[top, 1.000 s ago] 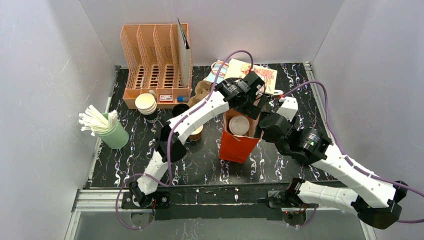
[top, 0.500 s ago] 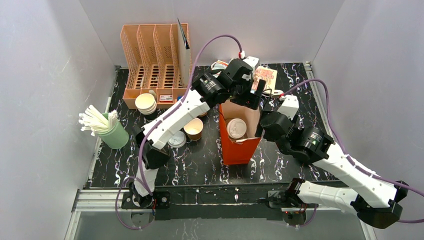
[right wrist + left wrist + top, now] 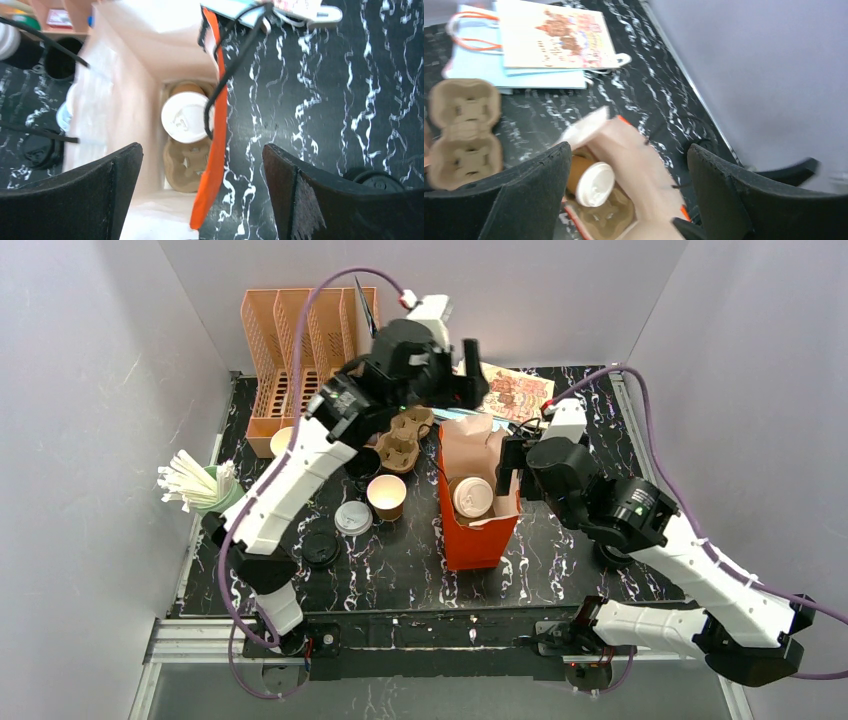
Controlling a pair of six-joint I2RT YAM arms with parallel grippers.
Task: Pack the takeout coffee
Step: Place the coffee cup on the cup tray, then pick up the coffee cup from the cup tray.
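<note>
Takeout coffee: brown kraft cup, white lid fitted, standing upright inside the orange paper bag. The bag stands upright with its mouth open near the middle of the table.

Bag contents, right wrist view: the lidded cup sits against the pulp tray, whose empty slot lies at the cup's 6 o'clock.

Left hand: raised at the bag's 12 o'clock and clear of it. Fingers spread apart, nothing held. Its wrist camera looks down into the bag mouth onto the cup lid.

Right hand: at the bag's 3 o'clock rim. Fingers spread wide. In its wrist view the orange side wall and a black cord handle pass between them, and neither finger is seen touching the bag.

Other items on the table:
- 9 o'clock of the bag: open kraft cup, white lid, then black lid
- 11 o'clock of the bag: spare pulp carrier, empty
- 1 o'clock of the bag: printed bags lying flat
- 9 o'clock edge of the table: green holder of white sticks
- 11 o'clock corner: orange organiser
</note>
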